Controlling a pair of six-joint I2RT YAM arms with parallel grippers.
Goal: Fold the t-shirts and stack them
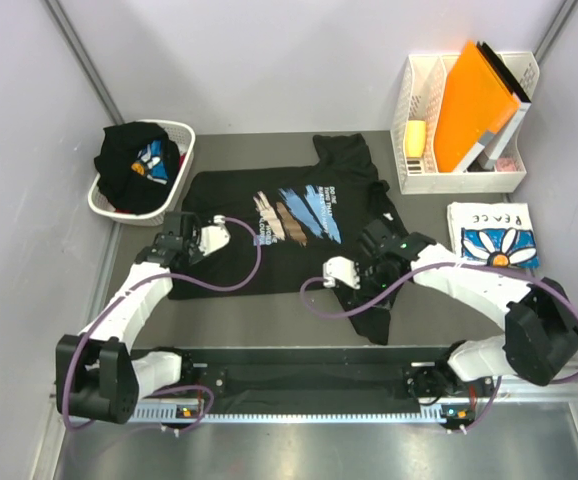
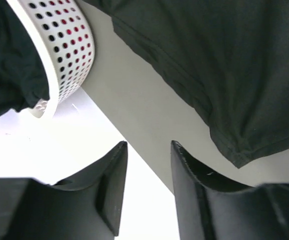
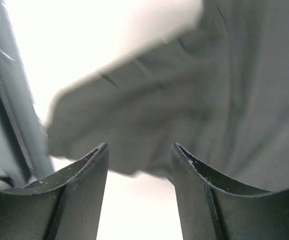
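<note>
Counting tees: three; printed black tee (image 1: pixel 289 215), bundled tee (image 1: pixel 129 160) left of it, white tee (image 1: pixel 492 235) right.
Grippers: left gripper (image 2: pixel 149 146), right gripper (image 3: pixel 140 147) both spread, empty.
Surface: grey table (image 1: pixel 269 320); pale walls (image 1: pixel 299 60).

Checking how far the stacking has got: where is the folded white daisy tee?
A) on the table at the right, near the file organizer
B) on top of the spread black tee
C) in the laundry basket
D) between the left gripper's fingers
A: the white daisy tee lies flat on the table near the file organizer, clear of the black tee.
</note>
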